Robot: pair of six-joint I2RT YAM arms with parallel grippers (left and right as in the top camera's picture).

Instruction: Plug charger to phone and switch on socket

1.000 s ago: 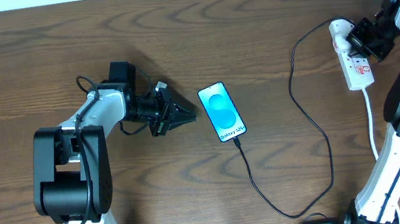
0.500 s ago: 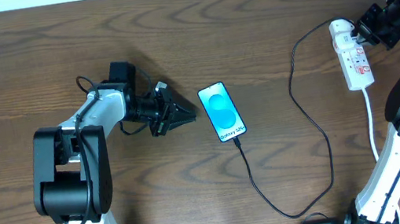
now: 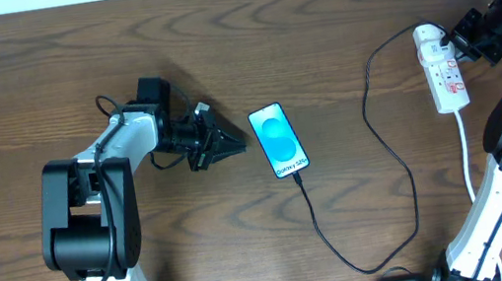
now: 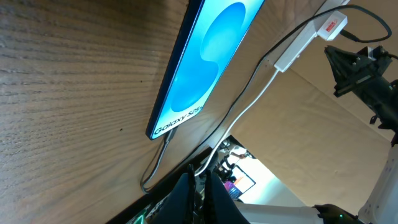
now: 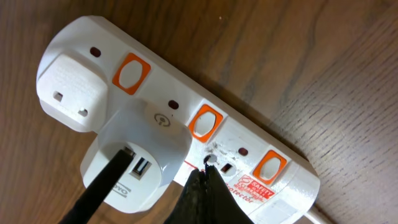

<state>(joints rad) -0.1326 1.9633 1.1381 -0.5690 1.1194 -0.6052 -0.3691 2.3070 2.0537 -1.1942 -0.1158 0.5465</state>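
With its fingers pressed together and pinching nothing, the right gripper (image 5: 203, 179) points down at the socket (image 5: 186, 106). Its tip sits just below the middle of three orange switches (image 5: 205, 121), over the strip's white face; whether it touches cannot be told from the wrist view. To the tip's left, a white adapter (image 5: 140, 149) sits in the strip with the charger (image 3: 366, 103) running out of it as a black cable. Beyond the adapter, at the rounded end, a white plug (image 5: 65, 87) sits in the strip.

From overhead, the cable leaves the socket's far end, loops well away from the right gripper toward the near table edge, and climbs to the near end of the phone (image 3: 279, 140), where its tip meets the phone. The phone lies flat on the wooden table (image 3: 312, 12), screen lit blue and white.

The left gripper (image 3: 235, 144) lies low near the table just beside the phone's left edge, apart from it, fingers drawn together into a point and holding nothing.
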